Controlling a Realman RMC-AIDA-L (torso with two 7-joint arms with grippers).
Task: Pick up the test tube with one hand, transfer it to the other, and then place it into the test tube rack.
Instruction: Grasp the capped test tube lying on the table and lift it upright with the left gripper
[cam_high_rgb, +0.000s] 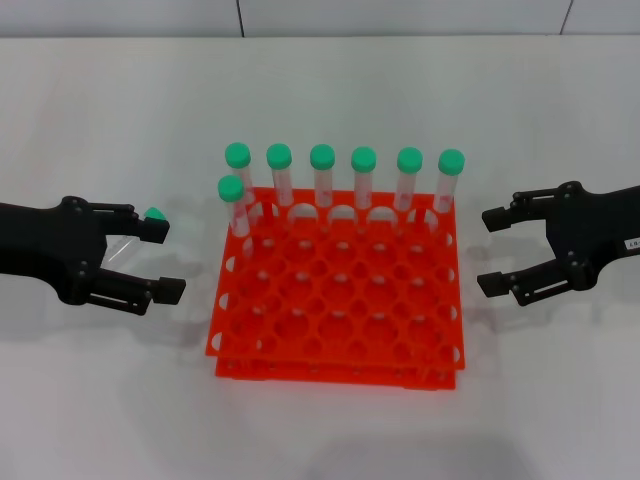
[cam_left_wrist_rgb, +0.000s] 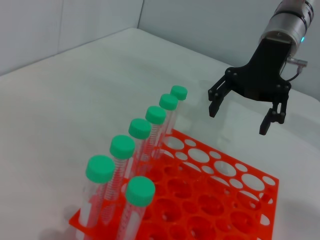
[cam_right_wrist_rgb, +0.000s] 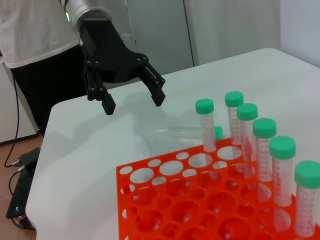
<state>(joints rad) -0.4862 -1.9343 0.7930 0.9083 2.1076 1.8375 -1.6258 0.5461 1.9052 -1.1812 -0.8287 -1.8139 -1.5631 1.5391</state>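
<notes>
Tube (cam_high_rgb: 135, 232) lying on table under wide-open left gripper (cam_high_rgb: 160, 260), right gripper (cam_high_rgb: 495, 252) open, empty, beside rack (cam_high_rgb: 340, 310)

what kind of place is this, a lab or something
Probably a lab-style robot test bench: an orange-red test tube rack with green-capped tubes on a plain white table, flanked by two black pincers.

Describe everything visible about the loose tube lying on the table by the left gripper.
The test tube is slim, clear plastic with a green screw cap. It lies flat on the white table, left of the test tube rack, cap toward the far side. The left gripper hangs over it, jaws open, not gripping it. Seven matching tubes stand in the rack.
</notes>
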